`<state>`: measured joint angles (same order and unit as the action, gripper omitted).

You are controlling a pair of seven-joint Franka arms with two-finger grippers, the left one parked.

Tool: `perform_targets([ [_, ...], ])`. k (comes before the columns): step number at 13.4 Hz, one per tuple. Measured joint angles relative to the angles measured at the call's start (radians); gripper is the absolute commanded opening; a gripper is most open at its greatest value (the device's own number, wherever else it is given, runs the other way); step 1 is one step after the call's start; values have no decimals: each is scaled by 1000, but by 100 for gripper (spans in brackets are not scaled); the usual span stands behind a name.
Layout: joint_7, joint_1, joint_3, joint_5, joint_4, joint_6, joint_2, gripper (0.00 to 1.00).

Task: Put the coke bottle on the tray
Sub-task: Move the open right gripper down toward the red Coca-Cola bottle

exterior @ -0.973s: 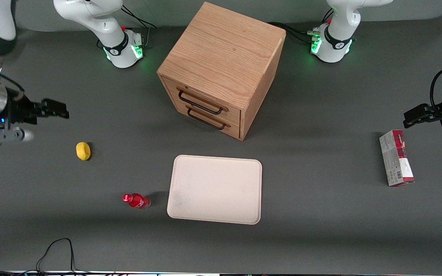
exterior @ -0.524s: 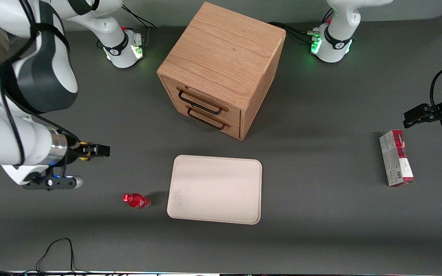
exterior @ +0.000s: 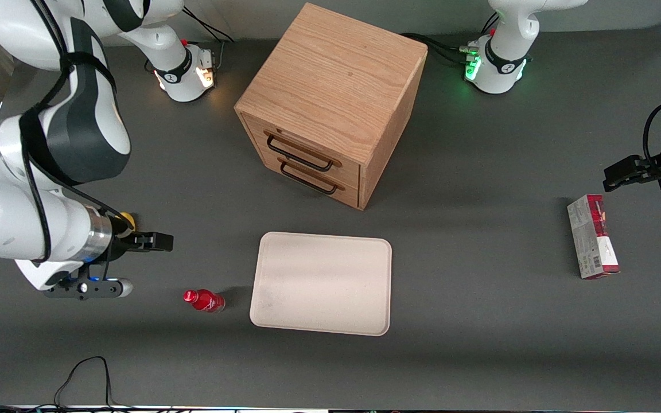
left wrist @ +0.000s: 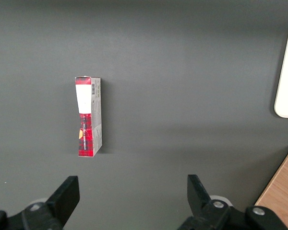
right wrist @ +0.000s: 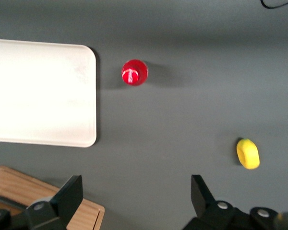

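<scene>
The coke bottle [exterior: 205,300] [right wrist: 134,73], small and red with a red cap, stands upright on the grey table just beside the tray [exterior: 322,283] [right wrist: 38,91], toward the working arm's end. The tray is flat, pale cream-pink, with rounded corners and nothing on it. My gripper [exterior: 161,241] [right wrist: 137,191] hangs high above the table, farther from the front camera than the bottle and apart from it. It is open with nothing between the fingers.
A yellow lemon-like object [exterior: 128,218] [right wrist: 248,154] lies under the working arm's wrist. A wooden two-drawer cabinet [exterior: 330,103] stands farther back than the tray. A red-and-white carton [exterior: 593,244] [left wrist: 88,116] lies toward the parked arm's end. A black cable [exterior: 81,378] curls at the front edge.
The working arm has swung in from the table's end toward the bottle and tray, now covering most of the lemon-like object. The bottle and tray have not moved.
</scene>
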<state>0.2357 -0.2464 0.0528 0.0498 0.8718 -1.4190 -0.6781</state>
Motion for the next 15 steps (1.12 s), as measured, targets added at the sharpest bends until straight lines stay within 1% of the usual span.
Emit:
perform_targets([
  [5,0,-9,0,0,1,-162,-141,100],
  [10,0,-10,0,-11,1,-260,-237,99],
  [14,0,-10,1,-26,0,-289,-263,99],
  [15,0,-10,1,-29,-1,-289,-263,97],
])
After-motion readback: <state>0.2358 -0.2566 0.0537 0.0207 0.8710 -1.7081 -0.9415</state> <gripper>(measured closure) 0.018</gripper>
